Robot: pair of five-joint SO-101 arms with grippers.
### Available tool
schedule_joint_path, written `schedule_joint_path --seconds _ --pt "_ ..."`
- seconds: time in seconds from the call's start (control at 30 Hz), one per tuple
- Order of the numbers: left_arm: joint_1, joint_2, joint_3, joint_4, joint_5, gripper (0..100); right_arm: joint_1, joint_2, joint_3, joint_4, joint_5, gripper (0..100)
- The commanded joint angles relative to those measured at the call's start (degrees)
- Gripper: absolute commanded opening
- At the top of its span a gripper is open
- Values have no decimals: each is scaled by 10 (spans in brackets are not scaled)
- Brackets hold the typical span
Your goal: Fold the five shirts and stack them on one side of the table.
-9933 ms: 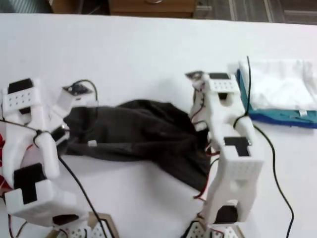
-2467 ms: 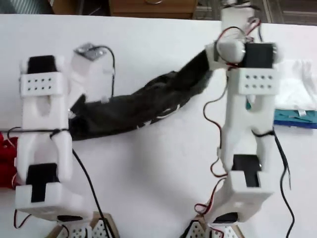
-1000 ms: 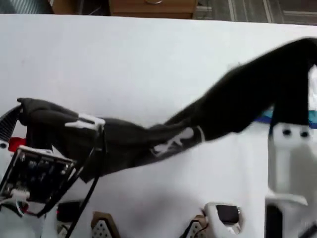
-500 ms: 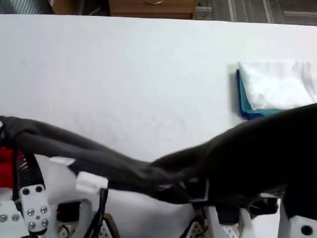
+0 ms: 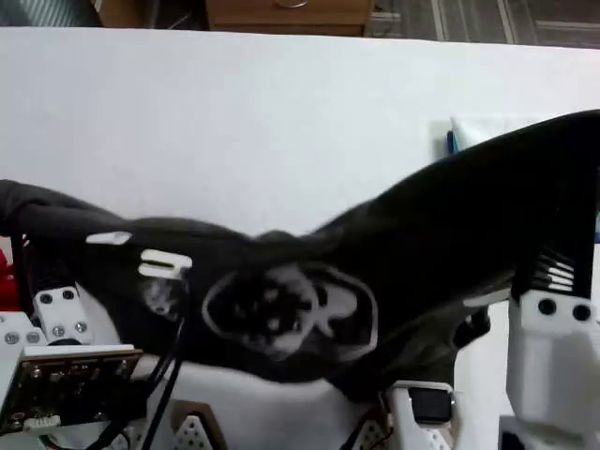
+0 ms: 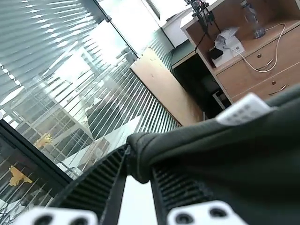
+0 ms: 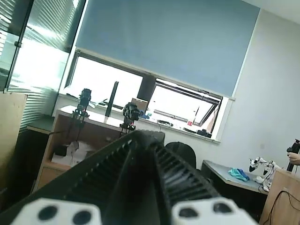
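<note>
A black shirt (image 5: 394,253) with a white round print (image 5: 286,311) hangs stretched in the air between my two grippers, high above the table. My left gripper (image 5: 33,253) holds one end at the left; in the left wrist view it (image 6: 138,157) is shut on a bunched edge of the black shirt (image 6: 225,154) near a white label (image 6: 243,110). My right gripper (image 5: 555,267) holds the other end at the right; in its wrist view the ribbed fingers (image 7: 140,138) are pressed together on dark cloth. A folded white-on-blue stack (image 5: 473,131) peeks out behind the shirt.
The white table (image 5: 234,112) stretches bare across the far side. A red shirt (image 5: 6,267) shows at the left edge. Arm bases and cables (image 5: 169,394) crowd the near edge. Wrist views look at an office room beyond.
The black shirt went from a low twisted band to a wide raised spread, its print now facing the high camera. Both arms rose, and the right end lifted over the folded stack.
</note>
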Motion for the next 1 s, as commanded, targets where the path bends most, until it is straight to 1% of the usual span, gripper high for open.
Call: schedule_joint_path --seconds 0.0,0.13,0.33,0.5,0.6,0.7,0.83,0.97 --pt "-4 -11 2 -4 -5 24 2 -5 -6 -15 7 20" --pt "-3 -44 7 25 -4 24 2 -15 -18 -15 7 20" --pt "-4 -90 1 33 -5 24 2 -51 -16 -12 4 20" --pt "-4 -95 1 62 -5 24 2 -59 -15 -11 4 20" --pt "-4 -94 8 62 -5 24 2 -51 -10 -14 4 20" --pt "-4 -83 47 27 -5 24 2 -22 13 -27 4 20" --pt "-4 -38 116 -38 -2 24 2 36 47 -51 3 20" --pt "0 18 135 -101 41 24 0 94 76 -68 2 20"
